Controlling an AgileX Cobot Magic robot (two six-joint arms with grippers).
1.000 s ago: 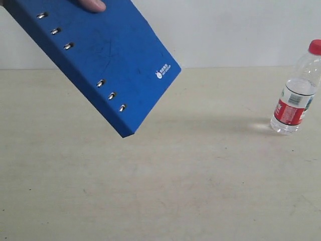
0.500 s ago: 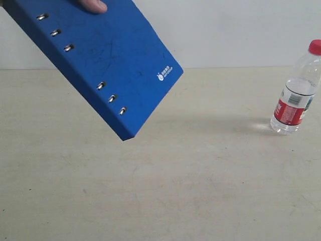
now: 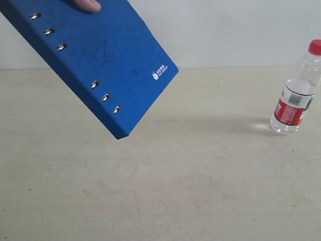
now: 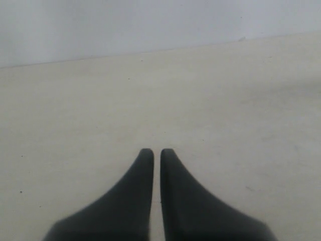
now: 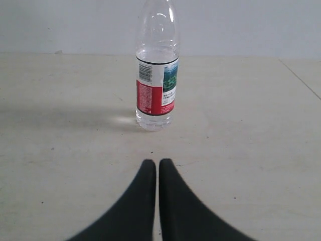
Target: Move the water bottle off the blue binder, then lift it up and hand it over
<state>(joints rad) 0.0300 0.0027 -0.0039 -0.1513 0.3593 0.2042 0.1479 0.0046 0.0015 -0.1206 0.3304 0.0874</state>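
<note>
The blue binder (image 3: 105,55) hangs tilted in the air at the upper left of the exterior view, held by a person's hand whose fingertip (image 3: 86,5) shows at its top edge. The water bottle (image 3: 296,93) stands upright on the table at the far right, red cap on top. In the right wrist view the water bottle (image 5: 156,75) stands ahead of my right gripper (image 5: 153,163), which is shut and empty. My left gripper (image 4: 153,152) is shut and empty over bare table. Neither gripper appears in the exterior view.
A beige table (image 3: 175,181) spreads under everything, with a white wall (image 3: 241,30) behind it. The bottle's shadow lies on the table to the left of the bottle. A seam in the table (image 5: 301,78) runs to one side of the bottle in the right wrist view.
The hand-held binder has shifted slightly to the left and up. The bottle has not moved.
</note>
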